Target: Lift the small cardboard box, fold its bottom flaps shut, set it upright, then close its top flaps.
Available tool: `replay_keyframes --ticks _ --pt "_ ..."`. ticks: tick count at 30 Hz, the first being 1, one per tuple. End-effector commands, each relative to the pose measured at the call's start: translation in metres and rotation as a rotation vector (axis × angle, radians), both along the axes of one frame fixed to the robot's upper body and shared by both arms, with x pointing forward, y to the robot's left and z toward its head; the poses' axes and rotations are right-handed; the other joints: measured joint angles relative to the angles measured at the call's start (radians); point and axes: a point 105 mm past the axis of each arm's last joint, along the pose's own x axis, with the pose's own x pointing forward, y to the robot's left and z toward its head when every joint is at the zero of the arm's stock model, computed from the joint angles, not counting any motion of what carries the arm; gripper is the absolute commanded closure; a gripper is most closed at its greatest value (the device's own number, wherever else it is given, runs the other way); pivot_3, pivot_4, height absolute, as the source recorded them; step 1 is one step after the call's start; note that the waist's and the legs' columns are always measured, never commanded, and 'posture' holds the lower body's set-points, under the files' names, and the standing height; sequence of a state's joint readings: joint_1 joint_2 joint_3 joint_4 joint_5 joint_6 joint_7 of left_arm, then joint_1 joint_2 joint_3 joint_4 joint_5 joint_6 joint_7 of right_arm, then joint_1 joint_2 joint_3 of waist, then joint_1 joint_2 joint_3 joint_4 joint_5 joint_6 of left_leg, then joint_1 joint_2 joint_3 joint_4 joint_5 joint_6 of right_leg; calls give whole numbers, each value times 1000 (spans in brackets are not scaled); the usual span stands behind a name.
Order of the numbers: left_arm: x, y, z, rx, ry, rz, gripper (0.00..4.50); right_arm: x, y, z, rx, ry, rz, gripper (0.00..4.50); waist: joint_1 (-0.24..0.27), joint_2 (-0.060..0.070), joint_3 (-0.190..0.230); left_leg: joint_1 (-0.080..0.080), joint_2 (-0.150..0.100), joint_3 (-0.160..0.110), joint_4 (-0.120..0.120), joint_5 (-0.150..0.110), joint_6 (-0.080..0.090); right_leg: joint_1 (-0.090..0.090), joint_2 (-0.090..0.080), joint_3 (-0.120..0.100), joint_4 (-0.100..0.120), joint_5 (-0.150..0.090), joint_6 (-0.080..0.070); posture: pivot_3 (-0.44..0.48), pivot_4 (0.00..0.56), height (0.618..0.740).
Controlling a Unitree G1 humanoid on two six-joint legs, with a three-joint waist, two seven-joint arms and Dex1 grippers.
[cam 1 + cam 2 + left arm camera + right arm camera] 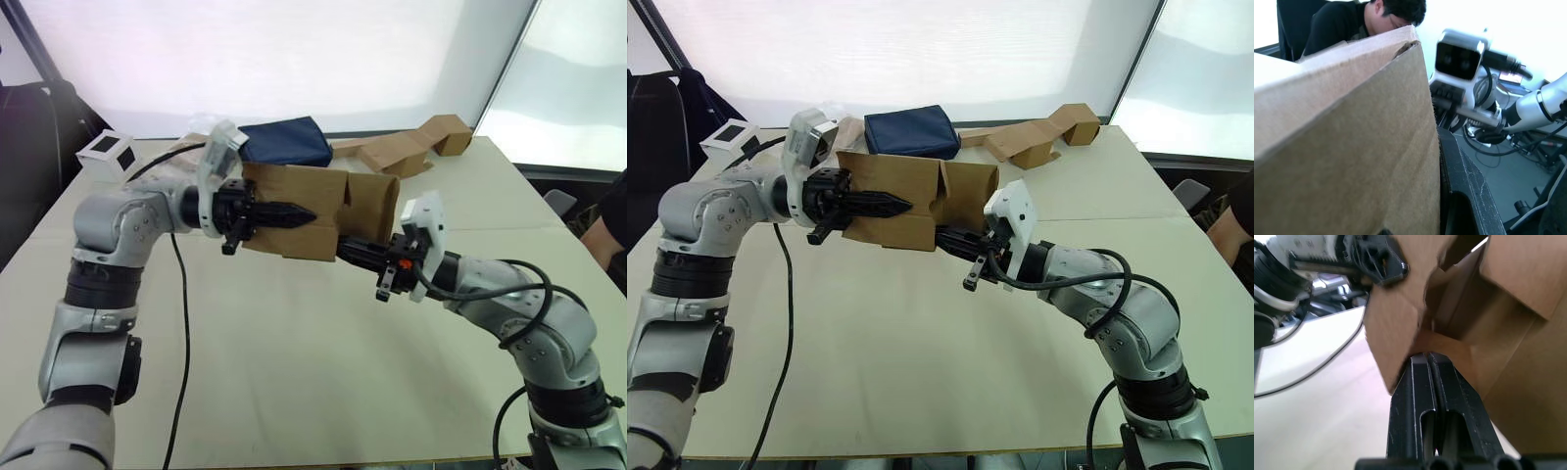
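1. The left tool (294,212) reaches in from the left with its black fingers pressed together. They lie flat against the near wall of the small cardboard box (323,211). In the left wrist view one finger (1462,191) lies against the cardboard wall; whether cardboard is pinched between the fingers cannot be determined.
2. The right tool (1429,357) reaches in from the right with its two fingers fully closed against each other, nothing between them. Their tips touch the lower edge of the box where the bottom flaps (1400,333) meet the wall.
3. The small cardboard box is held above the tabletop (323,362), in the middle of the scene between the two tools. It is on its side, not standing upright.
4. The right wrist view shows the flaps partly folded, with a dark gap between the panels. The seam is not shut.
5. The far side of the box and its top flaps are hidden behind the near wall.
6. On the far part of the tabletop lie a dark blue pouch (286,140) and a longer strip of joined cardboard pieces (411,147) to the right. A white cube with black squares (110,155) stands at the far left.
7. A person (1371,19) shows in the left wrist view behind the box edge, largely hidden by it.
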State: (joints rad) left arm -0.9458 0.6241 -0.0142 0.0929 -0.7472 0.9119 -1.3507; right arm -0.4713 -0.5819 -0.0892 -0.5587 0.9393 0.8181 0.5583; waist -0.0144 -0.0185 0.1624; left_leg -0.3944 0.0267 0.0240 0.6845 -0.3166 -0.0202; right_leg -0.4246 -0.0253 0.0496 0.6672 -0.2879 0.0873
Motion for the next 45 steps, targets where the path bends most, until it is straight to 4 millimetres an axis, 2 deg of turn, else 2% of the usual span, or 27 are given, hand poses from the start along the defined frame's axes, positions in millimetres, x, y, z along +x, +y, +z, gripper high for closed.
replay_keyframes --ticks 1,4,5,7,9,11,15,17,19,22,31,38,39,40,45 --pt "-7 9 10 -12 -42 2 4500 -6 -35 33 99 -18 -4 4483 1 0 0 0 0 0 0 0 0 0 0 0 0 0 0 0 150 740" --pt "-6 13 11 -13 -43 20 4500 2 -61 49 176 -14 -77 4483 1 0 0 0 0 0 0 0 0 0 -1 0 0 0 0 0 150 740" --pt "-5 13 13 -17 -46 28 4500 11 -75 56 222 -26 -141 4483 1 0 0 0 0 0 0 0 0 0 -1 0 0 0 0 0 150 740" --pt "-4 13 14 -24 -51 33 4500 26 -90 56 255 -34 -248 4483 -2 0 0 0 0 0 0 0 0 0 0 0 0 0 0 0 150 740" --pt "-4 12 15 -27 -54 32 4500 43 -98 47 231 -43 -360 4483 -3 0 0 0 0 0 0 0 0 0 0 0 0 0 0 0 150 740" --pt "-6 10 15 -32 -53 25 4500 62 -103 29 153 -44 -477 4483 -4 0 0 0 0 1 0 0 0 0 0 0 0 0 0 0 150 740" --pt "-8 8 14 -34 -49 16 4500 79 -102 3 53 -36 -559 4483 -4 0 0 0 0 1 0 0 0 0 0 1 0 0 0 0 150 740" --pt "-7 8 14 -36 -48 23 4500 74 -85 -5 48 -24 -485 4483 -3 0 0 0 0 1 0 0 0 0 1 1 0 0 0 0 150 740" --pt "-5 9 14 -37 -47 36 4500 58 -61 -4 89 -6 -343 4483 -2 0 0 0 0 1 0 0 0 0 0 1 0 0 0 0 150 740" --pt "-3 10 15 -37 -46 47 4500 42 -46 -1 137 20 -232 4483 -2 0 0 0 0 1 0 0 0 0 0 1 0 0 0 0 150 740" --pt "3 12 8 -33 -26 67 4500 11 -25 4 328 132 -64 4483 -1 0 0 0 0 1 0 0 0 0 0 1 1 0 0 0 150 740" --pt "3 11 7 -26 -23 49 4500 9 -15 4 442 205 -31 4483 -3 0 0 0 1 1 0 0 0 0 0 0 1 0 0 0 150 740" --pt "3 11 8 -27 -23 49 4500 9 -14 4 459 209 -31 4002 -3 0 0 0 1 1 0 0 0 0 0 1 1 0 0 0 150 740" --pt "3 11 8 -28 -23 48 4500 9 -13 5 483 216 -28 3805 -3 0 0 0 0 1 0 0 0 0 0 0 1 0 0 0 150 740" --pt "3 11 9 -32 -23 45 4500 8 -11 8 569 259 3 1752 -3 0 0 0 0 1 0 0 0 0 0 0 1 0 0 0 150 740"
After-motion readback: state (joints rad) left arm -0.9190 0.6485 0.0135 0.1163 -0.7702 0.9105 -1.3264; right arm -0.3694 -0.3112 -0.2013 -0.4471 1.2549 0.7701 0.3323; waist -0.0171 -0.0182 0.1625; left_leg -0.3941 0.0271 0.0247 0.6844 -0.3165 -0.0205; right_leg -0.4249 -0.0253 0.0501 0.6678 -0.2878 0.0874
